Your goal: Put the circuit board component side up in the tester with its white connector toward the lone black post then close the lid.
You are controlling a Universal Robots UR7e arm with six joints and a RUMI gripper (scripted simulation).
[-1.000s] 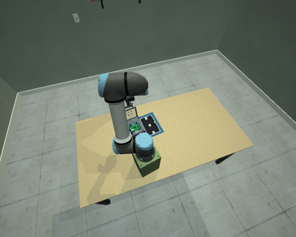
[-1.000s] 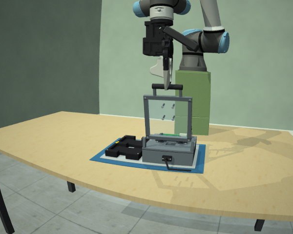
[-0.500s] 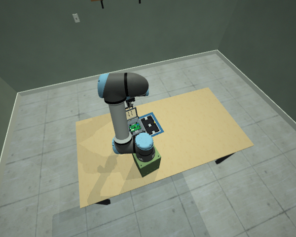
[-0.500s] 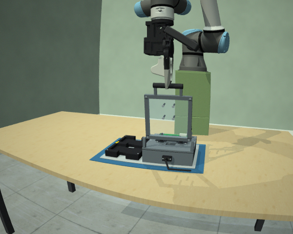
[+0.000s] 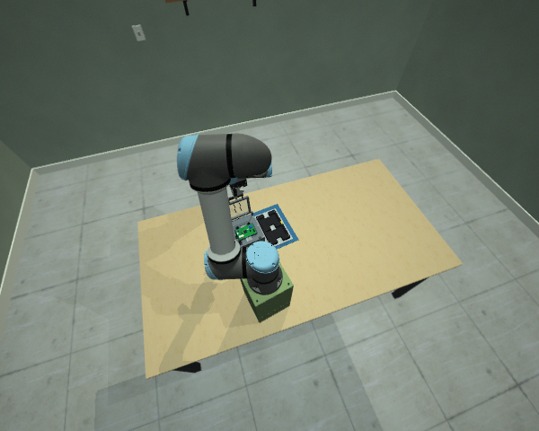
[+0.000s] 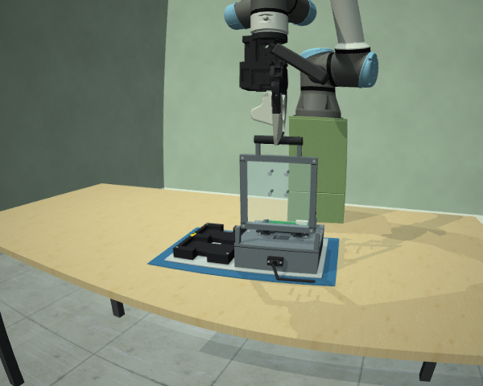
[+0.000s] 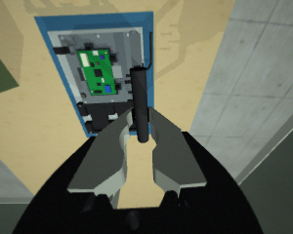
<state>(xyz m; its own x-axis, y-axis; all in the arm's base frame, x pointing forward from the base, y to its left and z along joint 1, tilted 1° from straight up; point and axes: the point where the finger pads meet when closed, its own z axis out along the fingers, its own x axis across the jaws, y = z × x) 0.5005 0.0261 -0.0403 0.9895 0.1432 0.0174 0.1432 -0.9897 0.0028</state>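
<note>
we've got the end effector clamped down on the black handle bar of the tester's lid, which stands upright in the exterior view, its clear pane facing the camera. the jaws point straight down and pinch the bar near its middle. in the wrist view the handle bar runs from 12 to 6 o'clock between the two grey fingers, so we're calling that a firm grip on the handle.

the circuit board already lies flat in the tester, green component side up. from the wrist camera it sits at about 10 o'clock from the fingertips, well below them and off to the side of the bar. in the top view the circuit board shows as a green patch just beside the arm's upright link.

the black tray sits touching the tester's side, at 9 o'clock from it in the exterior view, both on the blue mat on the counter. we can't make out the pins or the connector's heading.
</note>
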